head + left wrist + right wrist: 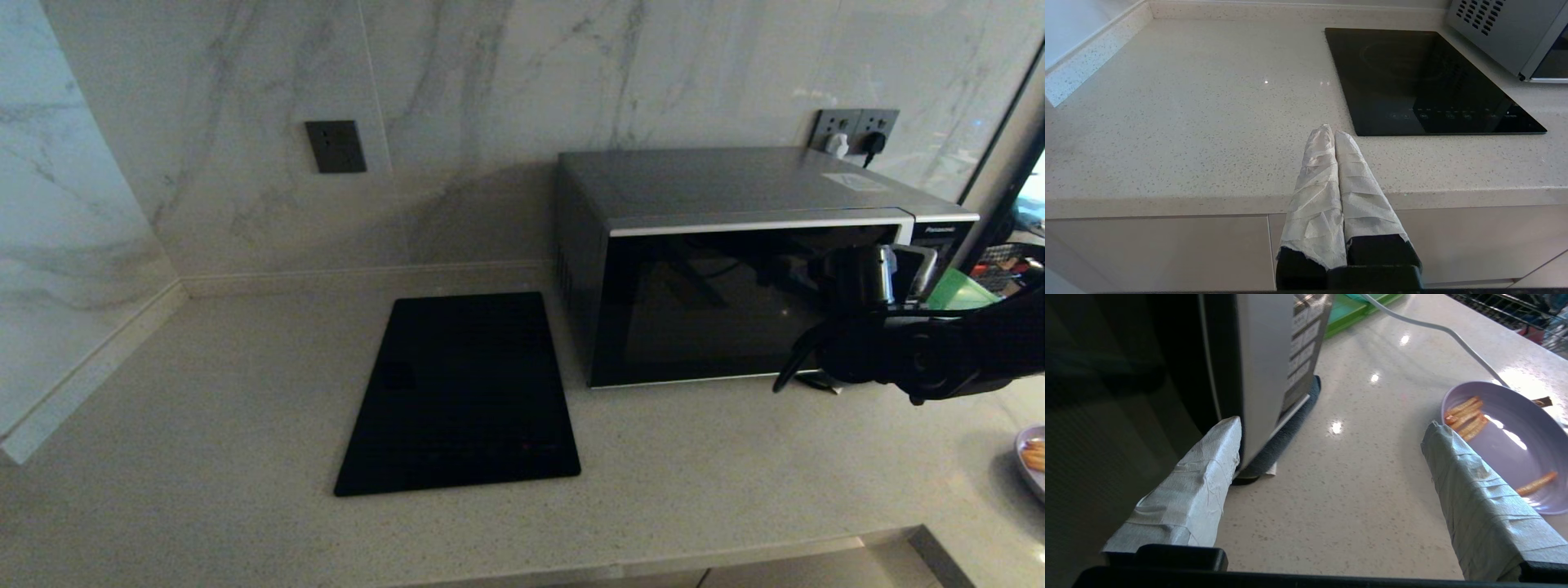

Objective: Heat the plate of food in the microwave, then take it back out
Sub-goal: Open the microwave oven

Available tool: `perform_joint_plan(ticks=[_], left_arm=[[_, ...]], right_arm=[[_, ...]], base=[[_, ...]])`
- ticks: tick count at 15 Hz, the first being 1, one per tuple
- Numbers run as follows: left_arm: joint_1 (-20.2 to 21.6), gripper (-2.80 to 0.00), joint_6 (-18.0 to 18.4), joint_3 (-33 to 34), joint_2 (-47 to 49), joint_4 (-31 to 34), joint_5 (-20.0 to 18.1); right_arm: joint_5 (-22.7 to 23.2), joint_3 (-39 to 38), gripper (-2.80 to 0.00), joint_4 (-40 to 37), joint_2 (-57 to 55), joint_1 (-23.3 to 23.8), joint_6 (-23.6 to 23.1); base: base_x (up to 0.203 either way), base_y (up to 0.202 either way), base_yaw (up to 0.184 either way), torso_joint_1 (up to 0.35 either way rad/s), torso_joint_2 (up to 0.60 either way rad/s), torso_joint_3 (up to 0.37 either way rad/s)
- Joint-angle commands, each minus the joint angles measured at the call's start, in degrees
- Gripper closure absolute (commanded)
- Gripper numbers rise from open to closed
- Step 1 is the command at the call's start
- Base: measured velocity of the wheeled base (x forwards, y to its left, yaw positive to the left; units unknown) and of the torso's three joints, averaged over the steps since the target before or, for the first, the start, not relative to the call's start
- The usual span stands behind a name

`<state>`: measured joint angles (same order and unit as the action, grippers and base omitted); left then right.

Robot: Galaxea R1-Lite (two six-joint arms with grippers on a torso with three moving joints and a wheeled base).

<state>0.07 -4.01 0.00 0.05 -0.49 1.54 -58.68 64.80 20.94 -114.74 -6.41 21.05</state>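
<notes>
The microwave stands at the back right of the counter with its dark glass door closed. My right arm reaches in front of the door's right end. My right gripper is open wide and empty. One taped finger lies against the door beside the silver strip, and the other finger is in front of the plate of food. That lavender plate holds orange sticks and rests on the counter to the microwave's right, at the head view's right edge. My left gripper is shut and empty, just before the counter's front edge.
A flat black panel lies on the counter left of the microwave. A green board and a white cable are behind the plate, with a wire basket further right. Wall sockets sit behind the microwave.
</notes>
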Motion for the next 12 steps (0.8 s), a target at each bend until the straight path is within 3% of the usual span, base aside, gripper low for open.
perform_joint_plan(ticks=[1, 12], left_arm=[[0.0, 0.00, 0.0, 0.0, 0.0, 0.0, 0.0], [0.0, 0.00, 0.0, 0.0, 0.0, 0.0, 0.0]], right_arm=[[0.5, 0.4, -2.80, 0.2, -0.1, 0.0, 0.1], [2.5, 3.5, -2.80, 0.2, -1.8, 3.1, -1.3]], base=[[0.000, 0.000, 0.000, 0.000, 0.00, 0.000], [0.000, 0.000, 0.000, 0.000, 0.00, 0.000]])
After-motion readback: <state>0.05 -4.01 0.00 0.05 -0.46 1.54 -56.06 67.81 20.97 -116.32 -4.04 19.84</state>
